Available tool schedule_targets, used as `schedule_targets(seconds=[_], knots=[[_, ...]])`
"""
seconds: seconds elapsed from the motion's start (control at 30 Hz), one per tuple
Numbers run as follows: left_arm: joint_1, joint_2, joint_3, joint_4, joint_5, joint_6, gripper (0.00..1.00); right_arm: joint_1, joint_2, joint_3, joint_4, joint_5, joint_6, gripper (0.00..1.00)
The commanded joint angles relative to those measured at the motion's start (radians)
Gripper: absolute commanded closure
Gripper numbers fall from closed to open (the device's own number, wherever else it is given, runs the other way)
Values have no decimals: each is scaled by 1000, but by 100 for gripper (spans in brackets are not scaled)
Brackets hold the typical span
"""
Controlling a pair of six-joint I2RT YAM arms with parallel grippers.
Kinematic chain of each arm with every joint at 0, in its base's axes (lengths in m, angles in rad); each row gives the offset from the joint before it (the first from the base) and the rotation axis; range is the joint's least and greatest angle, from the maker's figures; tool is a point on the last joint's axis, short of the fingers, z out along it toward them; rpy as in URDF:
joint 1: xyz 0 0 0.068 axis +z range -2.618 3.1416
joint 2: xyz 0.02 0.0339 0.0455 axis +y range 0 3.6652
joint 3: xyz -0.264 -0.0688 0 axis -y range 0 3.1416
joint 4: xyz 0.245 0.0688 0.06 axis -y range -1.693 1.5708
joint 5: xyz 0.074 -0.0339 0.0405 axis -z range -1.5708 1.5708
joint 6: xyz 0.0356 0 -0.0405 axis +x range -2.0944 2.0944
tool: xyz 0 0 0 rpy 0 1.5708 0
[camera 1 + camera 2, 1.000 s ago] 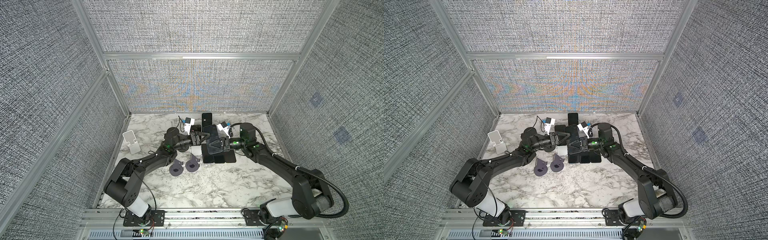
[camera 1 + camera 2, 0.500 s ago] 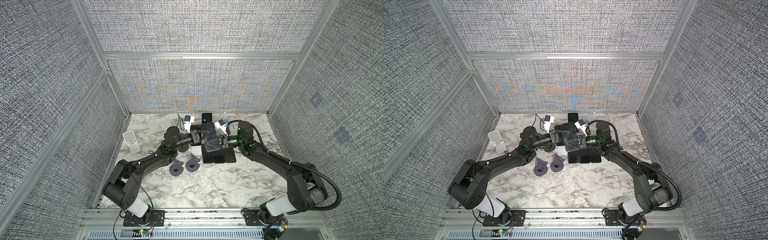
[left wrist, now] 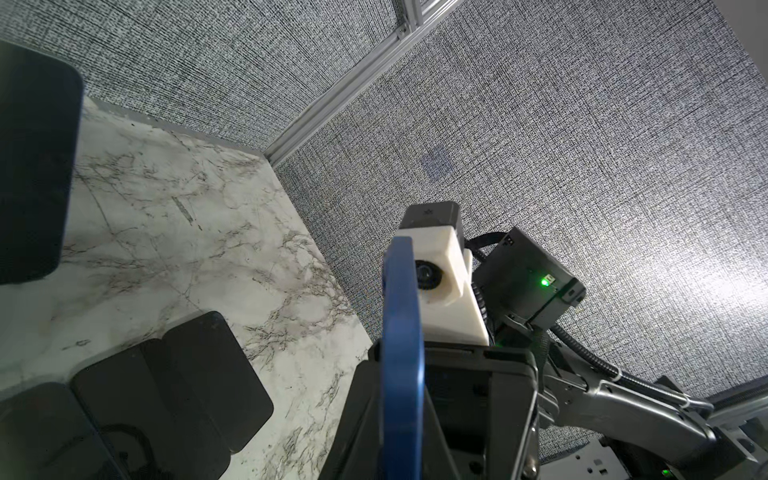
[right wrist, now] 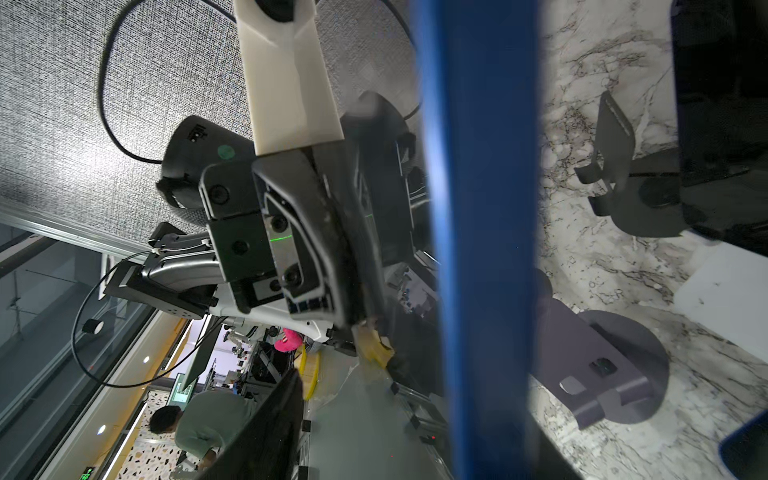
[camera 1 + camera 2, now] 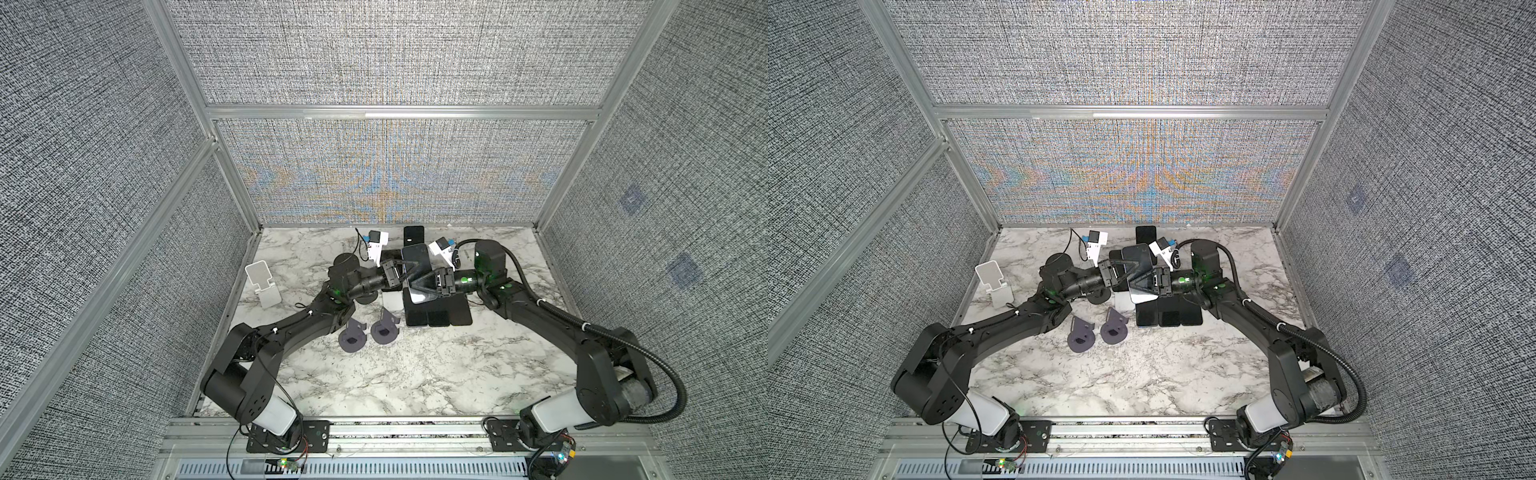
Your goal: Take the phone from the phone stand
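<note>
Phone [image 5: 417, 259]: a blue-cased slab held up in the air between the two grippers, above the row of dark phones [image 5: 436, 318] lying flat on the marble table [image 5: 415, 374]. We see it resting on no stand.
Left gripper [image 5: 406, 269]: closed tight on one side of the phone. In the left wrist view the blue case edge [image 3: 401, 353] shows edge-on, so we take the pinch to be across its thickness.
Right gripper [image 5: 417, 286]: at the phone's opposite side. Its jaws stand parted and are opening, not gripping the phone.
Stands: one grey-purple stand [image 5: 353, 334] and a second grey-purple stand [image 5: 384, 328] sit empty just beside the row. A white stand [image 5: 264, 284] sits well apart, toward the left wall.
Handling: we judge the phone stiff and dense, with slick glass and a grippier case rim, and fragile if dropped.
Hold: we would pinch the cased edges near the middle, since a grip at one end would let it lever and slip.
Progress: removal looks done to us, with only the set-down left.
</note>
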Motion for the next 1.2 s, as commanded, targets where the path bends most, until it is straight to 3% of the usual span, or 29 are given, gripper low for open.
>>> schedule_targets(seconds=[0.0, 0.13, 0.2, 0.3, 0.4, 0.57, 0.97, 1.17], knots=[[0, -22, 8, -39, -37, 36, 100, -15, -31, 38, -177, 42, -142, 35], [0, -40, 15, -95, -56, 49, 100, -63, -80, 52, -325, 81, -228, 26], [1, -46, 22, -116, -63, 51, 100, -77, -108, 85, -486, 160, -326, 22], [1, -58, 39, -173, -86, 58, 100, -75, -149, 150, -727, 394, -465, 21], [0, -73, 57, -251, -128, 57, 100, -41, -198, 191, -878, 652, -518, 21], [-13, -100, 89, -416, -219, 61, 100, 56, -237, 241, -995, 888, -517, 21], [-44, -110, 59, -410, -254, 29, 100, 312, -107, 402, -1030, 1037, -487, 20], [-53, -112, 38, -352, -251, 14, 100, 351, -39, 421, -951, 1007, -459, 20]])
